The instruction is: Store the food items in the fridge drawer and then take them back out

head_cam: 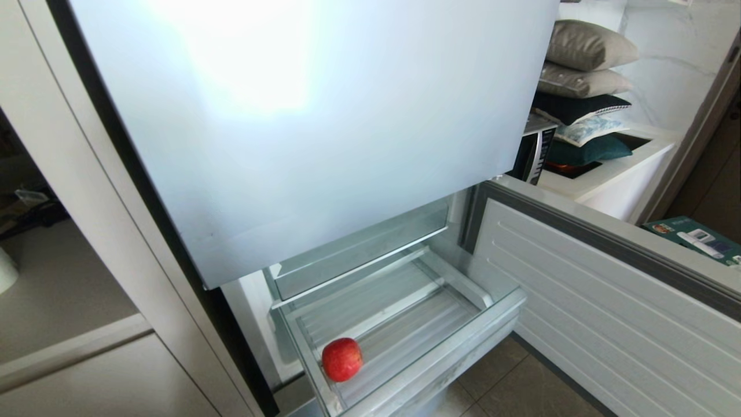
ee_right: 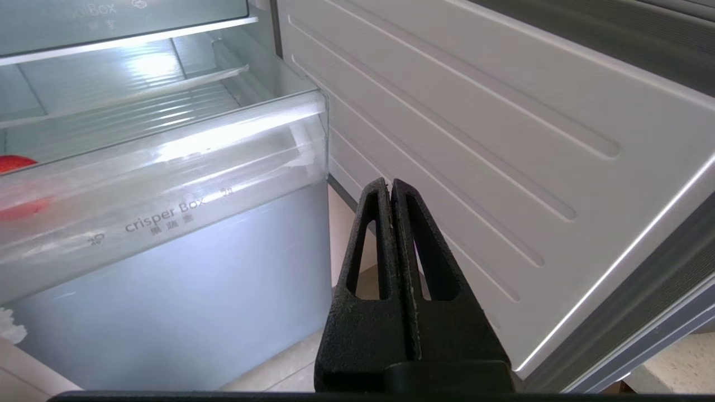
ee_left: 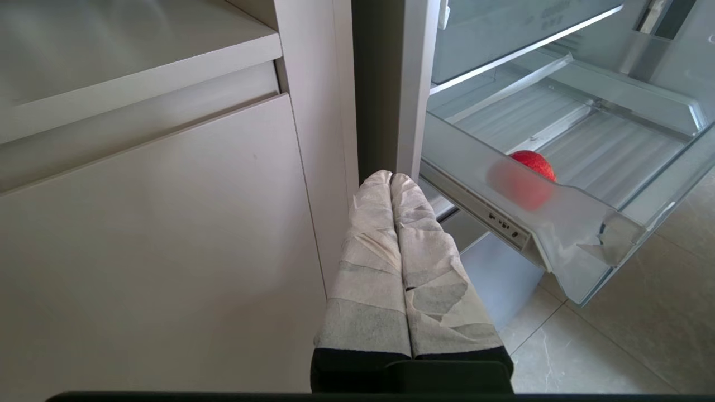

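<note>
The red apple (head_cam: 342, 359) lies alone on the ribbed floor of the fridge drawer (head_cam: 440, 347), in the front corner on the robot's left, close behind the front lip. It is smooth, round and evenly red, with a slightly paler spot on top. Through the frosted side wall, in the left wrist view, it (ee_left: 533, 166) shows as a soft red blur below and a sharp red cap above the rim. The orange pumpkin-like fruit is not visible in any view. I judge that the apple sits near the front because that place is easy to reach from above.

The drawer is pulled far out and is clear, wide and shallow; its front (ee_right: 162, 218) carries the words "crisper Box". It is open so that a claw can come down into it. The lower fridge door (head_cam: 608, 301) is swung wide to the right, out of the way.

The left gripper (ee_left: 391, 177), wrapped in white tape, waits beside the drawer's corner with fingers pressed together and empty. The right gripper (ee_right: 389, 183), black, waits before the door's inner panel, also closed on nothing.
</note>
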`<state>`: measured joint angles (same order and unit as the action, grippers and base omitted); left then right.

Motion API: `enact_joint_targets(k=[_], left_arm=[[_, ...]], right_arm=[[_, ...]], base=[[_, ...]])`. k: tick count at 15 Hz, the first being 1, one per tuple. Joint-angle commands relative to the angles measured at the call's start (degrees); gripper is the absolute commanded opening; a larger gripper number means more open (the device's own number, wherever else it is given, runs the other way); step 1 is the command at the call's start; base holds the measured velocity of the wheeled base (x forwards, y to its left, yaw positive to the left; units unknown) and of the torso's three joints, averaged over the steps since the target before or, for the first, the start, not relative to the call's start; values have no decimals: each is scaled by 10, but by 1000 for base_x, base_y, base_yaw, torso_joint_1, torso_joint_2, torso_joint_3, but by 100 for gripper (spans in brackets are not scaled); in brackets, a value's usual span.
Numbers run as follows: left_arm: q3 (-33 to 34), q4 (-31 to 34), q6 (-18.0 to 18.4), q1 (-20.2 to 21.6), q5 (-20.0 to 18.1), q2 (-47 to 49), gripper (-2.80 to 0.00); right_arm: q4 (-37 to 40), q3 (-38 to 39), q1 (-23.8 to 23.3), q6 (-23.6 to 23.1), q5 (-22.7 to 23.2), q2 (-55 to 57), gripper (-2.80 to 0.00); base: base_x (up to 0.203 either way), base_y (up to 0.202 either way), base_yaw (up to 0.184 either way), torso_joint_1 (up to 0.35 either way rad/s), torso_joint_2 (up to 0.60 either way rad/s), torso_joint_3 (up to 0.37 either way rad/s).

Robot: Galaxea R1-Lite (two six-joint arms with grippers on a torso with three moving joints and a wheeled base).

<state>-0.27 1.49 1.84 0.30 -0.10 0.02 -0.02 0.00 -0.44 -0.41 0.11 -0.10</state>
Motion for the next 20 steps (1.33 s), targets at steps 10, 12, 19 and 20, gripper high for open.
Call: enact_joint_targets(k=[10, 12, 19, 20], left_arm=[[0, 0, 0, 0, 0, 0, -280], [0, 0, 0, 0, 0, 0, -280], [0, 0, 0, 0, 0, 0, -280], [0, 0, 0, 0, 0, 0, -280]], right_arm=[[0, 0, 0, -1, 0, 1, -280], [-1, 1, 0, 0, 0, 1, -280], [0, 0, 0, -1, 0, 1, -280], [-1, 1, 0, -1, 0, 1, -280]], base=[[0, 0, 0, 0, 0, 0], [0, 0, 0, 0, 0, 0], [1, -5, 49, 1, 1, 1], [2, -6, 174, 5, 9, 7]])
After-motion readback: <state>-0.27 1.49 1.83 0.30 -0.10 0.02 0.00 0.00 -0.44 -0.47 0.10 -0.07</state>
